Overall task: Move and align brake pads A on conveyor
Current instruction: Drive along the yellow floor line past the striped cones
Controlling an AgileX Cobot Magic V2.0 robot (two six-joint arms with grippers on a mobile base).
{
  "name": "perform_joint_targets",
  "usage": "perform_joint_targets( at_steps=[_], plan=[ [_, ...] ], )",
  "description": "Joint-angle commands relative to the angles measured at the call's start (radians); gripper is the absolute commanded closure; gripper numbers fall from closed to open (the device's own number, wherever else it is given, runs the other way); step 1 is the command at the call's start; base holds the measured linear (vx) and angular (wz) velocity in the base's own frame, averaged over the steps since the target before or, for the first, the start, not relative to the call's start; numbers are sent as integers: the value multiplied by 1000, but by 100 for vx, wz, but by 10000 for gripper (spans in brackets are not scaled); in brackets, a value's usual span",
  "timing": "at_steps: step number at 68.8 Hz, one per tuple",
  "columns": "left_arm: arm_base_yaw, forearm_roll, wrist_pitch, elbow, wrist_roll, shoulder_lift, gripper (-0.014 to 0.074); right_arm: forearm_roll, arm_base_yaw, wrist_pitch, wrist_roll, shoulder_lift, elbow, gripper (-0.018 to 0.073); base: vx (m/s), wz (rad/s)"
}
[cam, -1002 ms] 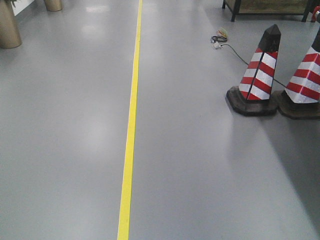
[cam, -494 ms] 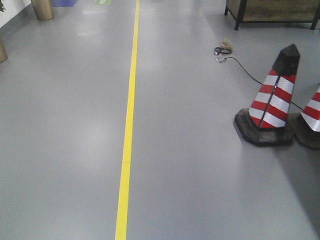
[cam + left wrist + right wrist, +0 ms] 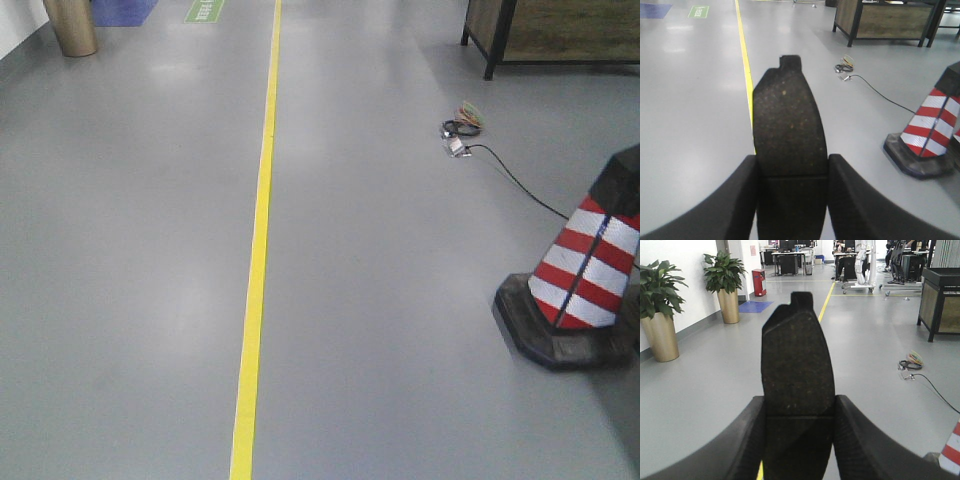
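My left gripper (image 3: 792, 172) is shut and empty. My right gripper (image 3: 799, 412) is shut and empty too. Both grippers hang over grey floor. The conveyor is out of view. Neither gripper nor pad shows in the front view.
A yellow floor line (image 3: 258, 250) runs straight ahead. A red-and-white traffic cone (image 3: 585, 275) stands close on the right, with a black cable and coil (image 3: 462, 130) beyond it. A wooden cabinet on black legs (image 3: 555, 30) is far right. Potted plants (image 3: 660, 315) line the left wall.
The front view has moved forward along the yellow line. The near cone has slid right and closer, the second cone has left the frame, and the cable coil has come nearer.
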Motion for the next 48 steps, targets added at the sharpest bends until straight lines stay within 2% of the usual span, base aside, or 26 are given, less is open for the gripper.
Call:
perform_joint_targets(
  at_steps=[1, 48],
  plan=[
    [-1, 12, -93, -28, -1, 6, 602, -15, -5, -97, -5, 8, -31, 564, 65, -1],
    [-1, 12, -93, -28, -1, 6, 602, -15, -5, -97, -5, 8, -31, 564, 61, -2]
  ],
)
